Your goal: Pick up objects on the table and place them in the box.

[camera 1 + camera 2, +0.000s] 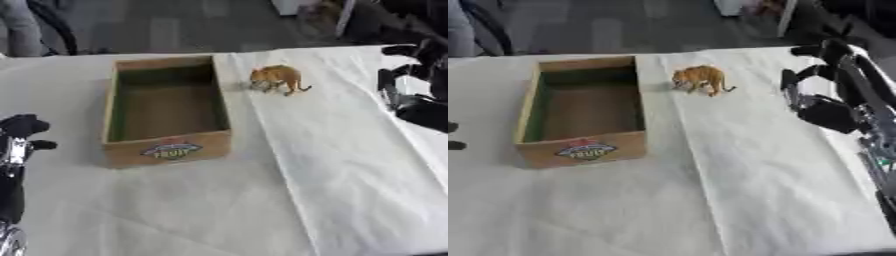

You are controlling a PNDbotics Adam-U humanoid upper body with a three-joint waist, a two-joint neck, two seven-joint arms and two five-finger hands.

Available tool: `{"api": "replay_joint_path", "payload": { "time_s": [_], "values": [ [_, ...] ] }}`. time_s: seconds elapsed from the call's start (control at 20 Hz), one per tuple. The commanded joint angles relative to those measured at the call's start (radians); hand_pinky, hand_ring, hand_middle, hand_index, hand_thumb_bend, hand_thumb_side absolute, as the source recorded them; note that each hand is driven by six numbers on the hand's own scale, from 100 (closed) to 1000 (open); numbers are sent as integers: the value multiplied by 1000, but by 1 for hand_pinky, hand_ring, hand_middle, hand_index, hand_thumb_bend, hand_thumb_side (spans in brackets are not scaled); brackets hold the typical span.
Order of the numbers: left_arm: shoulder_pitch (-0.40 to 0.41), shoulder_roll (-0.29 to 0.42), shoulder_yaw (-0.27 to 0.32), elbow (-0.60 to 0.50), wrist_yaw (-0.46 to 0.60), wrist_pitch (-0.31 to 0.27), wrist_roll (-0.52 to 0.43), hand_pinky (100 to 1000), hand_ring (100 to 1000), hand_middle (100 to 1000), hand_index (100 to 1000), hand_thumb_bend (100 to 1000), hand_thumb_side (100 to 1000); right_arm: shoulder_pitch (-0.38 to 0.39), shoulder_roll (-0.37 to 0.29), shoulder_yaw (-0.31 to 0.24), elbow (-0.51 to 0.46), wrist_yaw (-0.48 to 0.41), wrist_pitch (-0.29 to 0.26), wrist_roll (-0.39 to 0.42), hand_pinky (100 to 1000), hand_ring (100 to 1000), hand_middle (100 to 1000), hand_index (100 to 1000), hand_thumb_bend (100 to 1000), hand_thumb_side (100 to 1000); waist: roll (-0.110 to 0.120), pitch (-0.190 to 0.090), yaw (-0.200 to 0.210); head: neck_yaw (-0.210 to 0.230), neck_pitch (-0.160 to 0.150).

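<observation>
Lying open-topped on the white-covered table (350, 190): a cardboard box (166, 150), long and shallow, with a colourful fruit label (171, 150) on the near end wall. Showing nothing inside but a bare brown floor and green-tinted inner walls. Standing upright just beside the box's far right corner, apart from it and not touching: a small orange toy tiger (700, 78), striped, head turned toward the box, tail trailing to the right.

Hanging above the table's right side, well apart from the tiger: the right hand (820, 97), black, fingers spread and relaxed, gripping nothing, thumb and fingers pointing toward the left and the far edge. Extending back to the right edge of the view behind it: the forearm, black with silvery parts.

Hanging near the left edge, level with the near end of the box: the left hand (22, 131), black, holding nothing, touching neither box nor tiger; seeming loosely relaxed rather than clenched. Showing only as a couple of dark fingertips at the left border in the right eye view.

Running down the table to the right of the box: a seam or fold in the white covering (693, 165). Lying beyond the far edge of the table: a grey floor.
</observation>
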Motion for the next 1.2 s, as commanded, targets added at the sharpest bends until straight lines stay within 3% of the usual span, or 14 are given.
{"api": "replay_joint_path", "payload": {
  "time_s": [0.05, 0.4, 0.5, 0.7, 0.85, 1.2],
  "values": [
    [-4, 15, 3, -13, 0, -3, -4, 557, 701, 573, 668, 330, 575, -41, -124, 13, 28, 4, -17, 15, 625, 869, 889, 941, 100, 153, -2, -17, 5, -5, -3],
    [0, 18, -7, -14, 2, 1, -13, 557, 701, 573, 668, 329, 574, -179, -240, 74, 173, 7, -30, 88, 644, 876, 889, 942, 100, 161, 0, -31, 29, -12, 8],
    [0, 19, -10, -14, 3, 2, -17, 557, 701, 573, 667, 329, 573, -253, -243, 103, 269, 32, -45, 129, 656, 881, 889, 944, 106, 176, -1, -34, 38, -15, 11],
    [-2, 20, -17, -15, 5, 5, -24, 557, 702, 573, 667, 329, 572, -389, -203, 145, 469, 141, -94, 199, 667, 884, 887, 945, 135, 193, -2, -37, 56, -20, 12],
    [-4, 20, -21, -15, 6, 6, -28, 557, 702, 573, 667, 329, 572, -471, -159, 170, 595, 263, -124, 225, 692, 898, 899, 951, 213, 183, -3, -38, 73, -23, 7],
    [-14, 20, -29, -18, 10, 9, -37, 556, 702, 573, 667, 330, 569, -598, -56, 206, 806, 516, -184, 255, 735, 923, 923, 961, 270, 247, 0, -35, 111, -37, 4]
  ]
}}
